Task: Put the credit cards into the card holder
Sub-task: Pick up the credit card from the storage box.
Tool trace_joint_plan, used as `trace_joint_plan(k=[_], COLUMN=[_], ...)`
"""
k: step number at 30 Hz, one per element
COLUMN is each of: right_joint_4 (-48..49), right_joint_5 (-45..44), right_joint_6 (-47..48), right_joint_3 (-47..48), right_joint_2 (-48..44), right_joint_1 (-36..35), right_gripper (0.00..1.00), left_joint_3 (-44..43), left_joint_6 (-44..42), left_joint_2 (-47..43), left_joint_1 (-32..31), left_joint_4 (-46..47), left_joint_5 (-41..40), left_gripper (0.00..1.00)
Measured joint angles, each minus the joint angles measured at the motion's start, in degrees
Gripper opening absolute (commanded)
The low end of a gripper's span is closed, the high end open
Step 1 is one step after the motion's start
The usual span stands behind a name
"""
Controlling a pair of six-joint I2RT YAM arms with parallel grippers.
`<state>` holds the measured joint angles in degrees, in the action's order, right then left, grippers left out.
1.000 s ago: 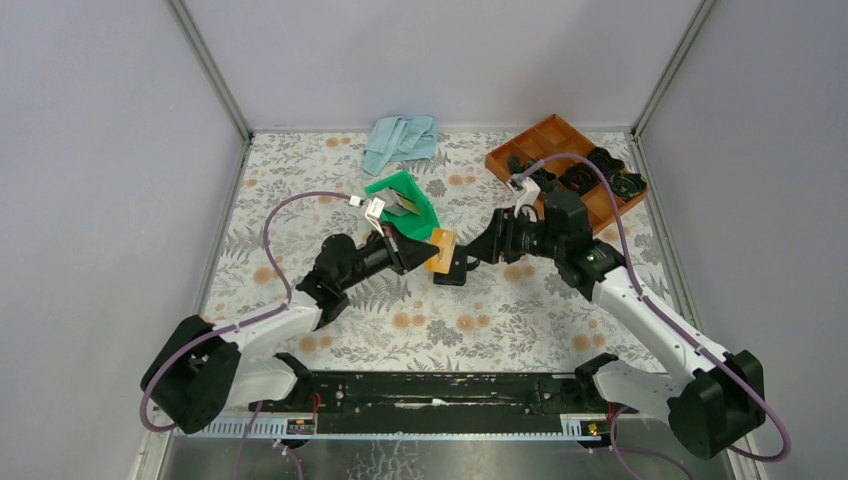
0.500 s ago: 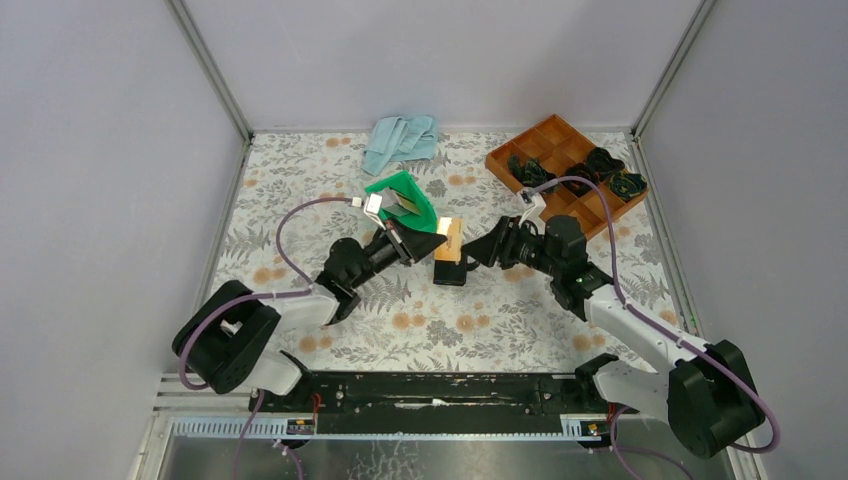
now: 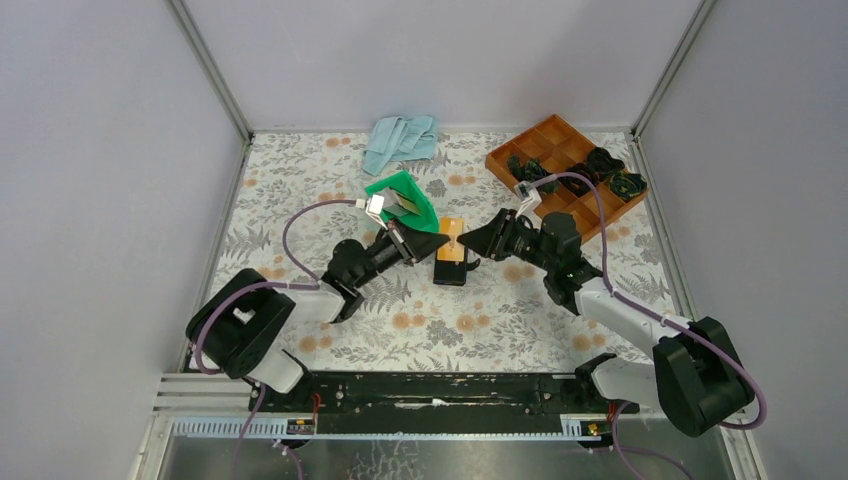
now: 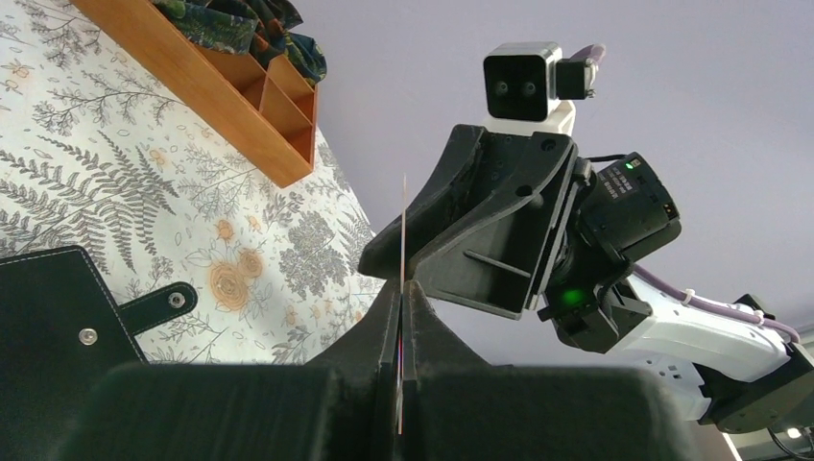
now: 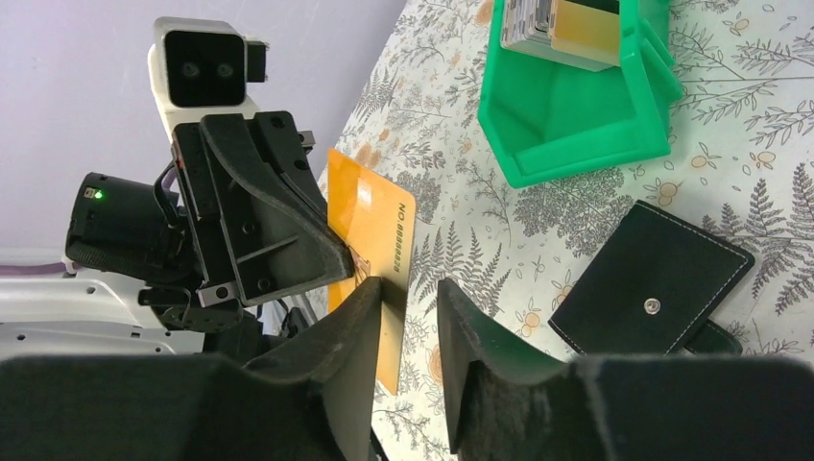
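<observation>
An orange credit card (image 5: 370, 226), printed numbers showing, stands on edge in mid-air just right of the green bin (image 5: 576, 158), pinched by the left gripper (image 4: 400, 298). More credit cards (image 5: 562, 21) sit stacked inside that bin. The black card holder (image 5: 653, 279) lies flat just near-right of the bin, snap tab unfastened.

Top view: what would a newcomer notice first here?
The two arms meet nose to nose mid-table: the left gripper is shut on an orange card held on edge, and the right gripper, jaws open, sits around its free edge. The black card holder lies on the table close by. Behind the left gripper stands the green bin with a stack of cards.
</observation>
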<state>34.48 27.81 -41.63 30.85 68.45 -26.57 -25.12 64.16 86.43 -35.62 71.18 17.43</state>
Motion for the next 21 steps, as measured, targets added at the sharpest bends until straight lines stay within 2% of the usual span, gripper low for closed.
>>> trace_joint_plan(k=[7, 11, 13, 14, 17, 19, 21], right_joint_4=[4.26, 7.02, 8.41, 8.87, 10.16, 10.84, 11.26], right_joint_5=[1.31, 2.69, 3.34, 3.63, 4.63, 5.11, 5.46], right_joint_6=[-1.99, -3.87, -4.79, -5.09, -6.10, -6.49, -6.64], right_joint_3=[-0.22, -0.74, -0.92, -0.96, -1.09, -1.09, -1.09], right_joint_2=[1.97, 3.02, 3.30, 3.34, 3.34, 3.34, 3.30], right_joint_1=[0.31, 0.92, 1.14, 1.18, 1.36, 1.44, 1.49], right_gripper=[0.19, 0.10, 0.01, 0.00, 0.00, 0.00, 0.00], left_joint_3=[0.02, 0.17, 0.24, 0.24, 0.24, 0.24, 0.24], left_joint_6=[2.71, 4.39, 4.98, 5.22, 6.12, 6.45, 6.78], left_joint_2=[3.52, 4.92, 5.07, 5.09, 5.11, 5.16, 5.18], left_joint_1=[0.61, 1.51, 1.90, 2.03, 2.43, 2.64, 3.06], left_joint_4=[3.65, 5.81, 6.51, 6.71, 7.32, 7.41, 7.52], left_joint_5=[1.03, 1.88, 2.38, 2.58, 3.26, 3.41, 3.41], left_gripper=[0.00, 0.00, 0.00, 0.03, 0.20, 0.39, 0.46])
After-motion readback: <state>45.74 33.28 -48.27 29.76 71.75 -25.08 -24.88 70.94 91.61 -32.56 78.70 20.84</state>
